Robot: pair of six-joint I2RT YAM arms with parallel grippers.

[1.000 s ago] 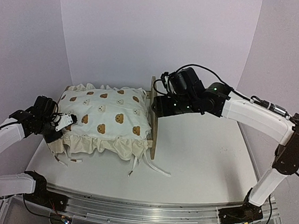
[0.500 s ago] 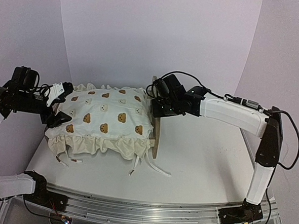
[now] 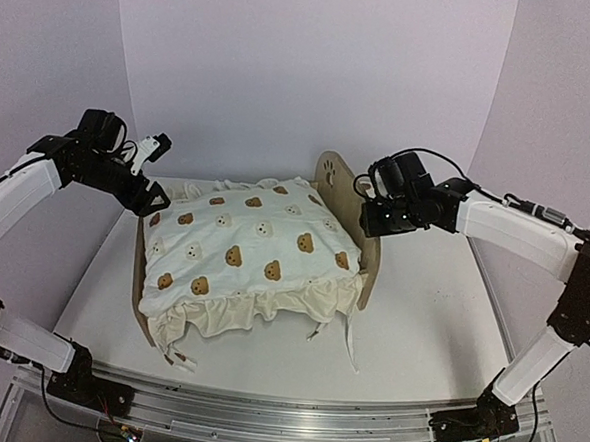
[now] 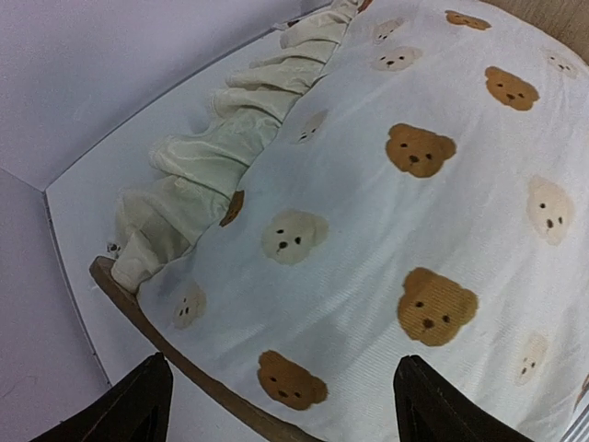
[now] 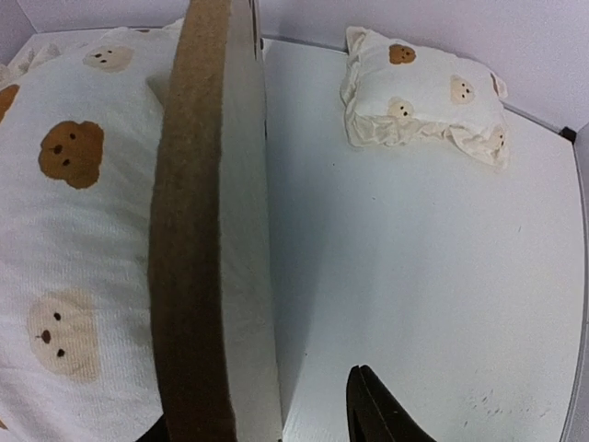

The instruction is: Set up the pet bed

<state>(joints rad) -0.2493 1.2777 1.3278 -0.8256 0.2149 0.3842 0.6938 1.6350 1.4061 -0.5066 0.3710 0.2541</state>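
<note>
The pet bed [image 3: 337,182] is set at the middle of the worktop [image 3: 439,320], its headboard [image 5: 189,230] on the 3 o'clock side, and bear-print bedding [image 3: 253,249] is heaped over it. The left hand [image 3: 157,176] is seen released, fingers spread wide, above the bed's 10 o'clock corner with nothing gripped. The headboard's top edge is straddled by the right hand [image 3: 373,221], though whether it is clamped cannot be told. In the right wrist view a small pillow [image 5: 423,97] is seen at 1 o'clock, well apart from the headboard.

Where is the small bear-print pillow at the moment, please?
The pillow lies on the white table, upper right in the right wrist view, apart from the pet bed, on the side of its headboard away from the bedding.
</note>
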